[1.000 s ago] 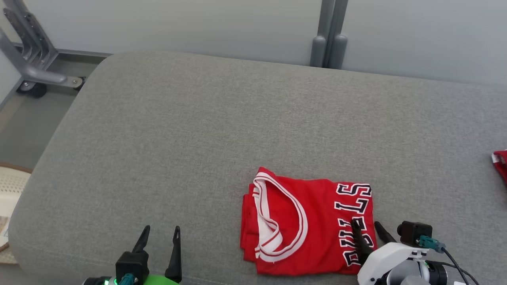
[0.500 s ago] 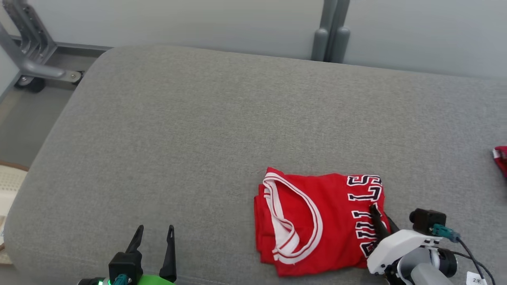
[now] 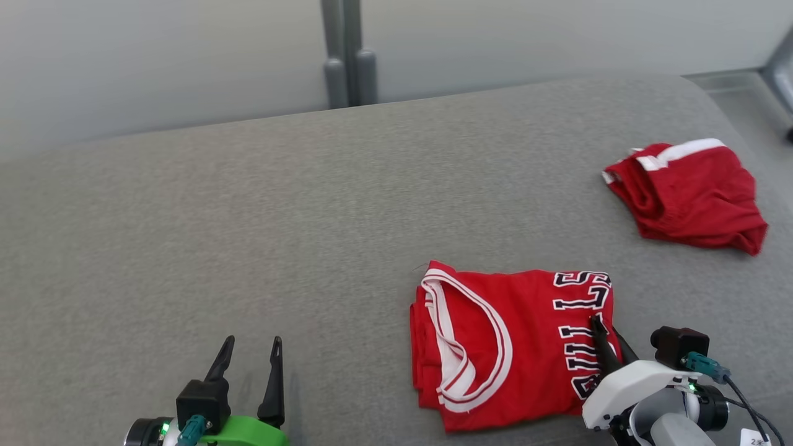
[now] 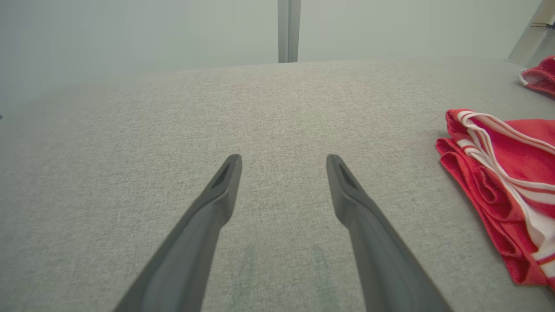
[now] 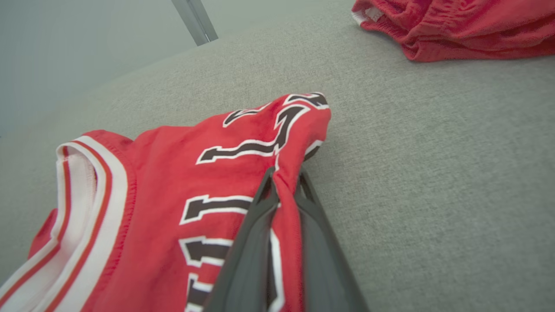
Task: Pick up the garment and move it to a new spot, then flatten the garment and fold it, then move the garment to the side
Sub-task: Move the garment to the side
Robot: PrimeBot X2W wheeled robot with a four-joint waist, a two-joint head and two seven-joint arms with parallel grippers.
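We are looking at the folded jersey [image 3: 536, 328], smooth red knit with ribbed white-and-red neck trim and black, white-edged block letters, lying at the near right of the grey woven cushion [image 3: 248, 217], well apart from a crumpled red garment [image 3: 687, 192] at the far right. Our right gripper [image 5: 286, 175] is reaching from the near side, pinching the jersey's right edge into a ridge between its dark tapered fingers, while our left gripper [image 4: 282, 158] is hovering at the near left, fingers spread, empty.
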